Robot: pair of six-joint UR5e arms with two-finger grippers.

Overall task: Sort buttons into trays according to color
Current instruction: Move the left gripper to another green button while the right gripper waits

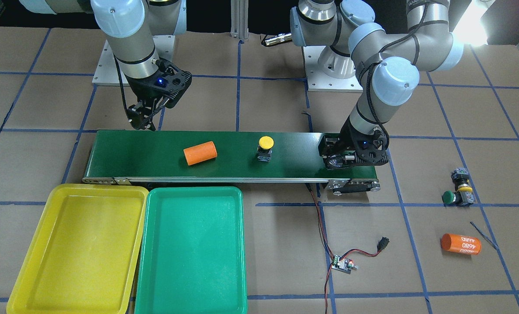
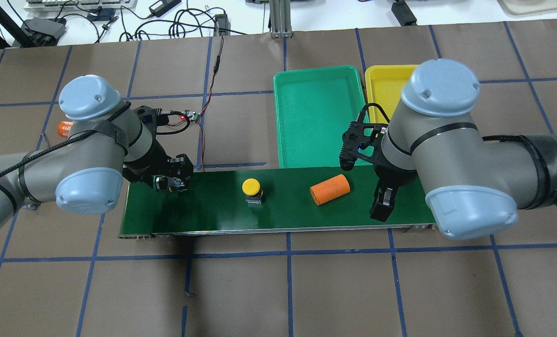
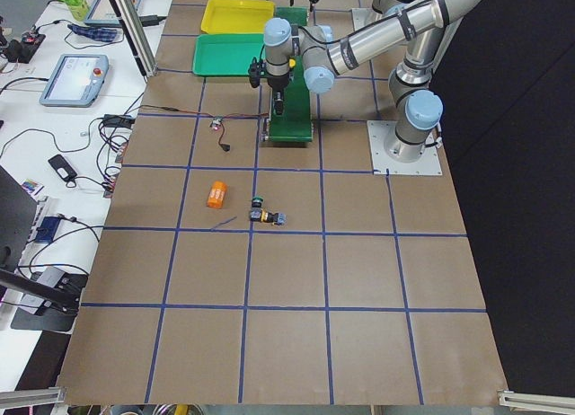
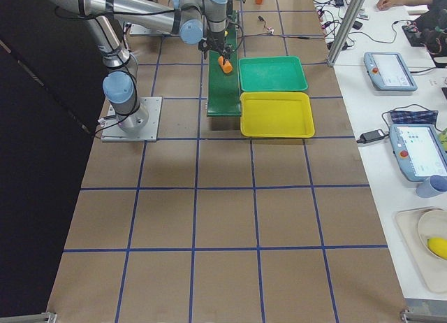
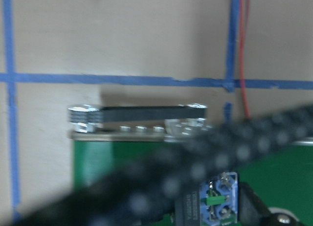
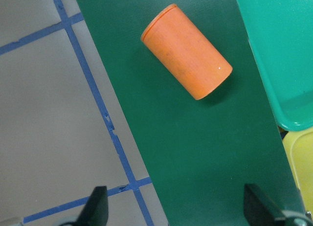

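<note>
A yellow-capped button stands upright at the middle of the dark-green conveyor belt. My left gripper is low over the belt's end, shut on a button whose cap looks green. My right gripper hangs open and empty above the other end, its fingertips wide apart. The yellow tray and the green tray lie side by side next to the belt. Two more buttons, green-capped and yellow-collared, lie on the table.
An orange cylinder lies on the belt between the yellow button and my right gripper. Another orange cylinder rests on the table near the loose buttons. A small controller board with red wires sits beside the belt.
</note>
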